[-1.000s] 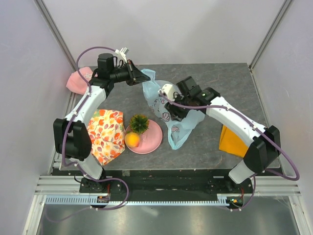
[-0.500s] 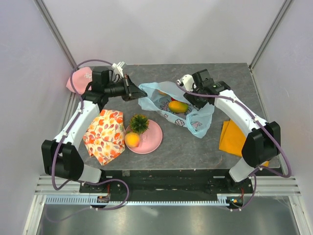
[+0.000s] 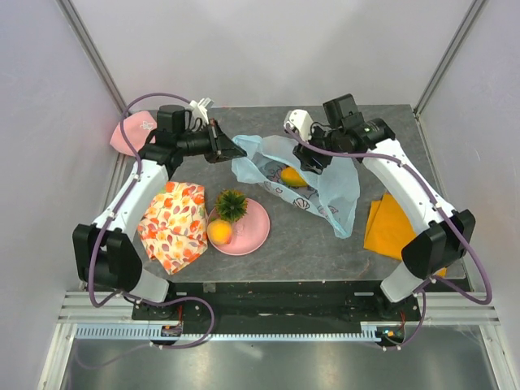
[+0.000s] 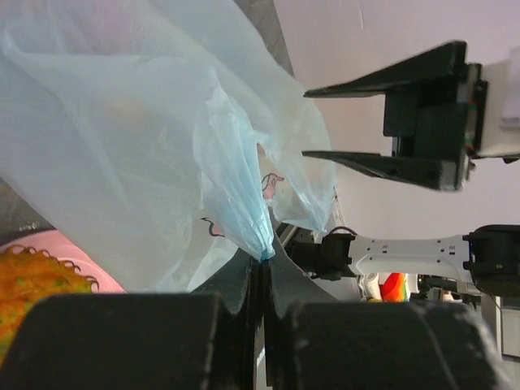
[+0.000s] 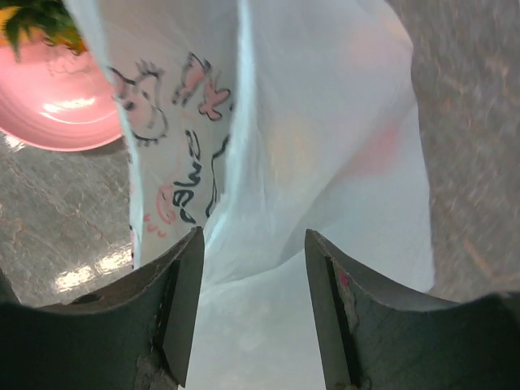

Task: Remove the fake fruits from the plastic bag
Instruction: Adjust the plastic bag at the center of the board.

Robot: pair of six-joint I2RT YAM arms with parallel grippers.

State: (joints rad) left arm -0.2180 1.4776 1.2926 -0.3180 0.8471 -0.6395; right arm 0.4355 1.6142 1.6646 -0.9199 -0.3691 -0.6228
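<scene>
Two arms meet at the plastic bag: the left gripper is pinched tight on its edge, the right gripper spread above its film, mango inside.

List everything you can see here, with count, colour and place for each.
plastic bag: one, light blue with cartoon print, centre
mango: one, yellow-orange, inside the bag
plate: one, pink, front centre
mini pineapple: one, green-topped, on the plate
orange: one, orange, on the plate
floral cloth: one, orange and white, left of plate
orange cloth: one, orange, right side
pink item: one, pink, far left
left gripper: one, black fingers shut on the bag
right gripper: one, black fingers open above bag film
</scene>
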